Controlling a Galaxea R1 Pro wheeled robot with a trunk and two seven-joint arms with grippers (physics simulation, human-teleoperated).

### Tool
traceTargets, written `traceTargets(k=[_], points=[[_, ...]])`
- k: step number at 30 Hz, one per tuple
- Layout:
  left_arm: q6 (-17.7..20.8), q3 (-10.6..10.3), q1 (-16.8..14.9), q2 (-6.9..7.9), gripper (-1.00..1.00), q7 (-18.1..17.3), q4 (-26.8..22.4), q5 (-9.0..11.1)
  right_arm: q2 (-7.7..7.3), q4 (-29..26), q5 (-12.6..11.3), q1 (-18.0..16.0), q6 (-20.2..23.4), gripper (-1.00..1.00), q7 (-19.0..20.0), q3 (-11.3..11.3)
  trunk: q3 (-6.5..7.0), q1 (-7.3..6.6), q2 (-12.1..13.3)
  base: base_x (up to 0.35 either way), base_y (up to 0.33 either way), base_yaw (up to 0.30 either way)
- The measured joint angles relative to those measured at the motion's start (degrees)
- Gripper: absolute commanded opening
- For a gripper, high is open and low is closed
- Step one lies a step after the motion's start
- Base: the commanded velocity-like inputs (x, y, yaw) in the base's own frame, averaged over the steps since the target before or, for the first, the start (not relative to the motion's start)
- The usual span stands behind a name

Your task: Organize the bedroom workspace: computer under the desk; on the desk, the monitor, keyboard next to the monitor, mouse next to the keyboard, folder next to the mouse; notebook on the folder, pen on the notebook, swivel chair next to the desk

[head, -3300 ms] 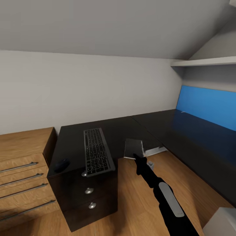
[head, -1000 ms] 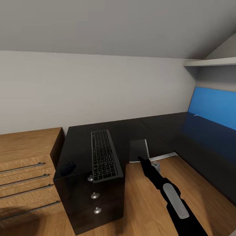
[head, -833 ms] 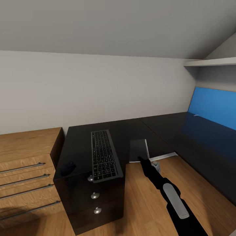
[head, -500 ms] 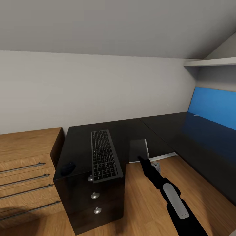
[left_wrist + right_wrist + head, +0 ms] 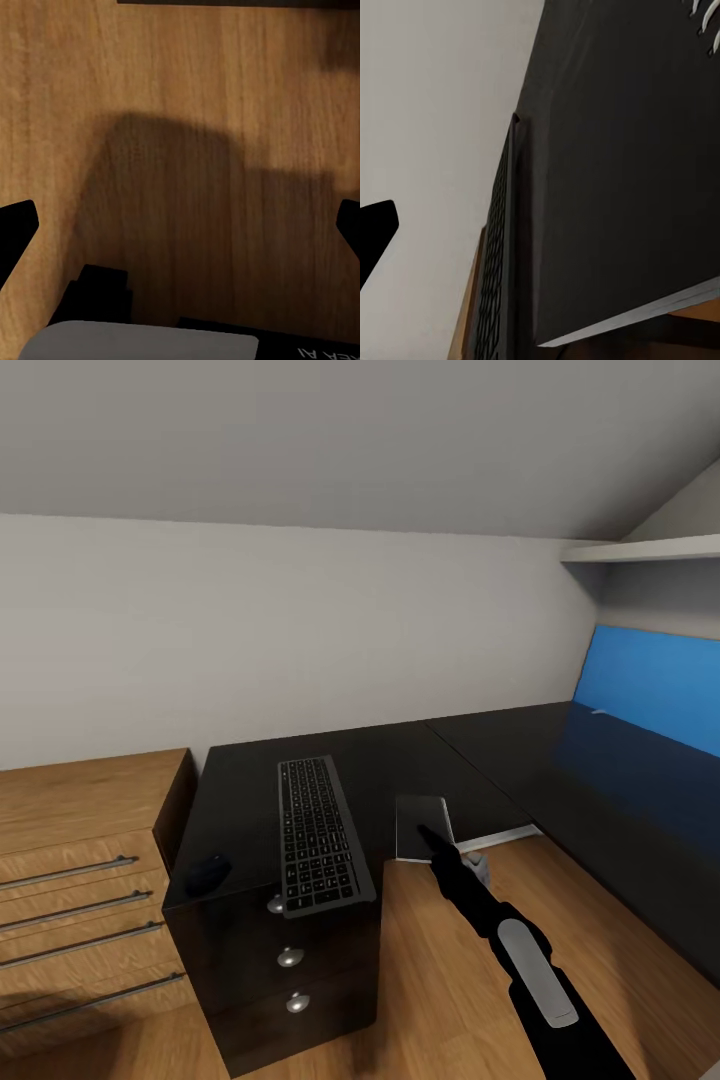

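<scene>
Two risks I'm seeing. First: the notebook (image 5: 420,822) is lying at the very front edge of the desk (image 5: 400,755), just beside the inner corner of the L, and the right gripper (image 5: 428,836) is sitting on its near edge. I'm not able to tell from the head view or the right wrist view whether that claw is clenched on the notebook or has released it. If it's pulling back while half-gripping, it's likely dragging the notebook off the edge onto the floor (image 5: 187,112).

Second: the keyboard (image 5: 315,830) is lying close beside the notebook on the arm's left, with its near end overhanging the drawer-unit front. Any sideways swing of the right arm is risking a nudge that tips it off. The mouse (image 5: 208,873) is sitting near the front corner, well apart from the arm, so it's lower risk.

Left gripper (image 5: 184,225) is hanging spread wide over bare floor, holding nothing.
</scene>
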Motion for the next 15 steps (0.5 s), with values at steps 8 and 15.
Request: traceTargets(k=[8, 15], points=[[0.0, 0.0, 0.0, 0.0, 1.0, 0.0, 0.0, 0.0, -0.05, 0.0, 0.0, 0.0, 0.0, 1.0, 0.1, 0.0, 0.0, 0.0, 0.0, 0.0, 0.0, 0.0], [0.0, 0.0, 0.0, -0.03, 1.0, 0.0, 0.0, 0.0, -0.09, 0.0, 0.0, 0.0, 0.0, 1.0, 0.1, 0.0, 0.0, 0.02, 0.0, -0.082, 0.0, 0.0]])
